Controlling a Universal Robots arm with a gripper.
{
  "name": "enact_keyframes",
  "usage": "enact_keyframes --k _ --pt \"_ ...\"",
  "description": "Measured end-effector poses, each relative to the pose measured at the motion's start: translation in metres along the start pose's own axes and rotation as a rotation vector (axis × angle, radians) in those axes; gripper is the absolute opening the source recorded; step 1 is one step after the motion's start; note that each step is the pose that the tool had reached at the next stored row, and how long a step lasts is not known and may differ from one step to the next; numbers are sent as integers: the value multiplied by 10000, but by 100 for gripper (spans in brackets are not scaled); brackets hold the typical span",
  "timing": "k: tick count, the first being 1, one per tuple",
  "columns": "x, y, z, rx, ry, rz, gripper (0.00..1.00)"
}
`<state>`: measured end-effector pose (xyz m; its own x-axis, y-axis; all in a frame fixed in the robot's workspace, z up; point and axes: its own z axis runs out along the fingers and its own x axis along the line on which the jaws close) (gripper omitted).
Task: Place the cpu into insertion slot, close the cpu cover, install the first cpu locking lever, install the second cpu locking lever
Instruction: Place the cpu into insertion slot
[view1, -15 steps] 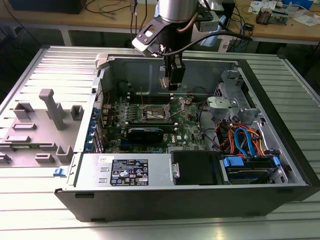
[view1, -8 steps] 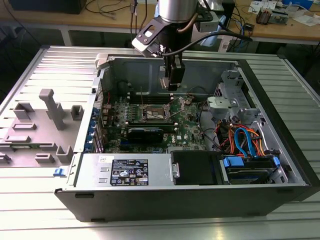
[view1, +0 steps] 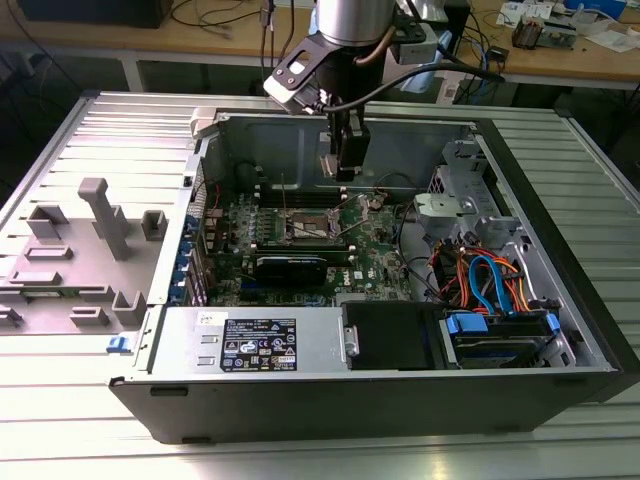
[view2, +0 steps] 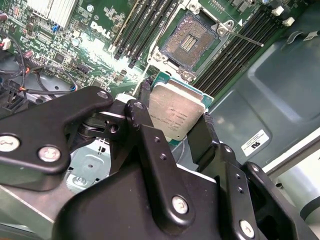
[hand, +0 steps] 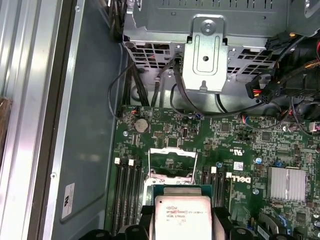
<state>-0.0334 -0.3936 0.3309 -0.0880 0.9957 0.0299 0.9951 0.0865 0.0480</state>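
Count on inspection: one gripper (view1: 345, 168), two fingers (view2: 147, 132); one cpu (view2: 177, 112); one insertion slot (view2: 190, 42); two banks of memory slots (view2: 142, 27), one each side of the slot, number per bank unclear; one coin battery (hand: 142, 125); one finned heatsink (hand: 286, 184); one long black card (view1: 290, 266); one open computer case (view1: 350, 405); one grey moulded tray (view1: 70, 270)

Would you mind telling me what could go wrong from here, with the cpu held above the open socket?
1. The gripper pinches the cpu only by two edges; it might slip or tilt.
2. The insertion slot has its pin field bare; a skewed landing could bend pins.
3. The cpu cover stands raised at the slot's edge; the fingers may catch it.
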Motion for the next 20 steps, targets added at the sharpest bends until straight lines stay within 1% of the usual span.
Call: enact_keyframes --k 3,11,14,18,20 --pt "0 0 1 -7 -10 226 54" --pt "0 -1 20 -39 -60 1279 54" --pt "-1 -2 42 -41 -67 1375 54" --pt "-3 -7 133 -41 -66 1377 54" --pt "-4 -7 148 -41 -68 1377 54"
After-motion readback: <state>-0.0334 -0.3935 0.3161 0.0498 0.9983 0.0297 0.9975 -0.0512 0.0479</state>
